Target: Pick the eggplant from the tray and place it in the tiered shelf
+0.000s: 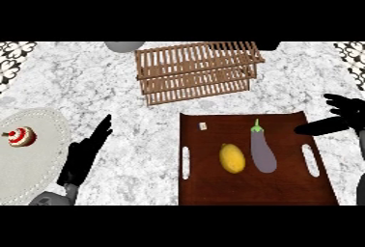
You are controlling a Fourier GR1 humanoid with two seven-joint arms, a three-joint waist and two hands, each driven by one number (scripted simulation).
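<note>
Here, the long purple eggplant (263,150) with a green stem is seen lying on the dark brown rectangular tray (214,188), beside a yellow lemon (231,158). The slatted wooden tiered shelf (196,71) is set behind the tray on the marbled desk (143,140). The right hand (341,116) is held spread at the tray's right edge, and the left hand (85,154) is kept with straight fingers, holding nothing.

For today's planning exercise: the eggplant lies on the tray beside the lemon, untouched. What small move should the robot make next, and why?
Probably bring the right robot hand leftward and down over the eggplant. That hand is open at the tray's right edge, nearest the eggplant, which lies free, apart from the lemon. The left robot hand is away over the counter.
</note>
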